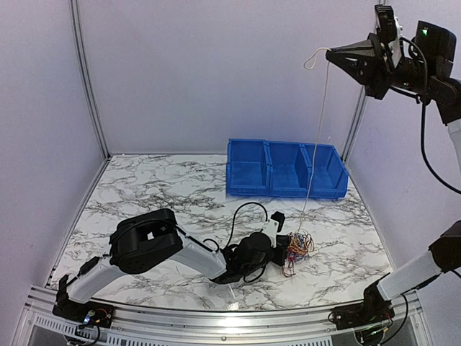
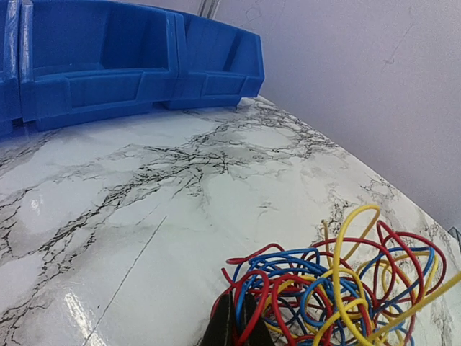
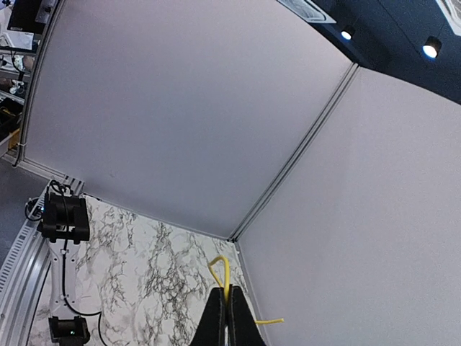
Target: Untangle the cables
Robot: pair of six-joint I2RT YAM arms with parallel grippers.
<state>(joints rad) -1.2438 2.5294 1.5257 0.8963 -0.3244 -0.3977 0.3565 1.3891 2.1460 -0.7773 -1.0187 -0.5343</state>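
The cables (image 1: 297, 249) lie as a small tangled bunch of red, blue and yellow wires on the marble table, right of centre. In the left wrist view the bunch (image 2: 338, 288) fills the lower right. My left gripper (image 1: 287, 249) is low on the table, shut on a red wire at the bunch's left edge (image 2: 240, 321). My right gripper (image 1: 333, 55) is high at the upper right, shut on a yellow-white wire (image 1: 320, 130) that runs taut down to the bunch. Its looped end (image 3: 225, 272) sticks out past the fingertips.
A row of blue bins (image 1: 287, 169) stands at the back of the table, behind the bunch; it also shows in the left wrist view (image 2: 108, 58). The left arm's black cord (image 1: 241, 216) loops above the table left of the bunch.
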